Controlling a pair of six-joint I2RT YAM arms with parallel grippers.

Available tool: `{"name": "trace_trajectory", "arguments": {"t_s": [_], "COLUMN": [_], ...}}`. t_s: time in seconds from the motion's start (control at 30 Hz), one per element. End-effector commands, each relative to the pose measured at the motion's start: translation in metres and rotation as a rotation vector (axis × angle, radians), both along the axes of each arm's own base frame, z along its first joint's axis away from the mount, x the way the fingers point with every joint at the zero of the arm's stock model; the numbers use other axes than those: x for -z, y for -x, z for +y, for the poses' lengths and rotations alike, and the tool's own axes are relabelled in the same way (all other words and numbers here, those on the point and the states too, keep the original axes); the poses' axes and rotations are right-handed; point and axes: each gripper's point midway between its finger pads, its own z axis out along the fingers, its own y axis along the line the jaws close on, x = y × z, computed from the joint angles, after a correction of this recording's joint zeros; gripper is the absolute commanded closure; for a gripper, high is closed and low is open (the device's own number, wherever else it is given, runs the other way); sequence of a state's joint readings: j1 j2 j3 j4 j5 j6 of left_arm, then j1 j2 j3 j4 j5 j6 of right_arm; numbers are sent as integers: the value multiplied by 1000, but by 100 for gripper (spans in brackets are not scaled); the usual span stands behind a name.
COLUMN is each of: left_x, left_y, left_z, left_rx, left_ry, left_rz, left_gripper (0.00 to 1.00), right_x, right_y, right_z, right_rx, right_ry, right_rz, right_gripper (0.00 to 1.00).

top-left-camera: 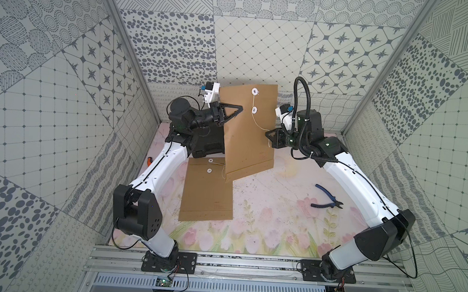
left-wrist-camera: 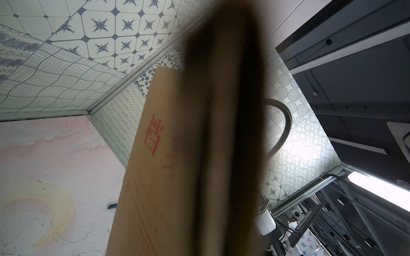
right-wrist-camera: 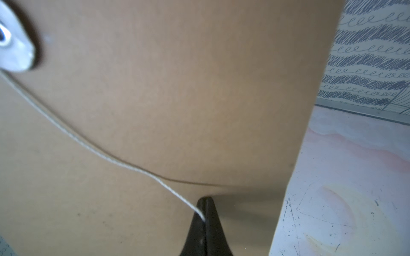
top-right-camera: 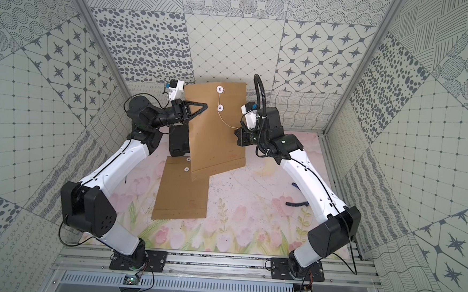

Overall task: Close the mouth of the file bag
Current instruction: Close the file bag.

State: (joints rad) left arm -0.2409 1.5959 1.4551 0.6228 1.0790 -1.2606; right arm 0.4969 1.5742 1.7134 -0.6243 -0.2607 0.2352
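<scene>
Floral table (top-left-camera: 265, 204): file bag (top-left-camera: 250, 136) stood upright, left gripper (top-left-camera: 241, 107) clamped on its edge, right gripper (right-wrist-camera: 205, 201) pinched shut on string (top-left-camera: 258, 123); winding stage, next seemingly needing a taut loop round button (top-left-camera: 254, 110).

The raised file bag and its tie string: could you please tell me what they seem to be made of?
The raised file bag looks like matte brown kraft paper: flat tan colour, creased folds, red print. The string is probably white twisted cotton cord; a faint strand texture shows in the right wrist view.
</scene>
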Motion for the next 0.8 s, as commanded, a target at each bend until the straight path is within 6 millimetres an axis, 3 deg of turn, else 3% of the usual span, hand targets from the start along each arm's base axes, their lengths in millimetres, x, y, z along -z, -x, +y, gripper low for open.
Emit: {"name": "trace_trajectory", "arguments": {"t_s": [0.0,0.53,0.77], "left_x": [-12,-22,-18], "left_y": [20,44,45], "left_z": [1,-2,-5], "left_rx": [48,119,129], "left_ry": [-2,1,-11], "left_rz": [-96,-137,-127], "left_gripper": [100,100,100], "right_x": [-10,-28,-38], "right_y": [-15,-54,-58], "right_z": [-14,-24,-20], "right_rx": [55,114,112], "right_ry": [66,148,128], "right_rz": [-54,-117,-130], "right_gripper": [100,100,100]}}
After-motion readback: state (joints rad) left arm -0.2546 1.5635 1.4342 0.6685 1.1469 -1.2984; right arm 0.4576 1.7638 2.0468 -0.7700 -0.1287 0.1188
